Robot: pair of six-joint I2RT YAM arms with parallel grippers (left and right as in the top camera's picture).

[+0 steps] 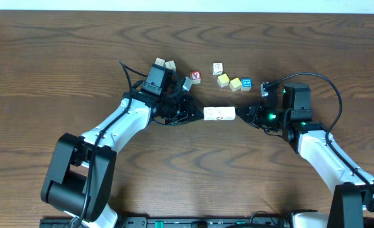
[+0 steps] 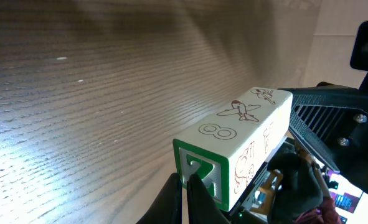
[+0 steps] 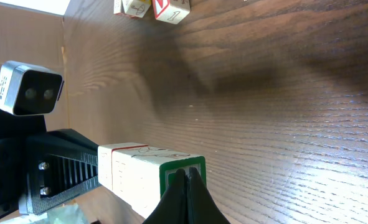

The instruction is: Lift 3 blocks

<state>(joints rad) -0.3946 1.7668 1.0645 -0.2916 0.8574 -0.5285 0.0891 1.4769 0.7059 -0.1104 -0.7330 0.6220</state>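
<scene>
I hold the row of three cream wooden cubes (image 1: 219, 114) end to end between my two arms, over the middle of the dark wood-grain bench (image 1: 47, 63). My left end effector (image 1: 197, 114) and right end effector (image 1: 240, 116) each have their fingers pressed together, tips butted against the green-bordered end faces, so inward pressure alone clamps the row. The smooth faces with thin red line drawings could slip. Judging by its shadow, the row hangs clear.

the blocks (image 1: 219, 114) show marks too small to read overhead.
</scene>
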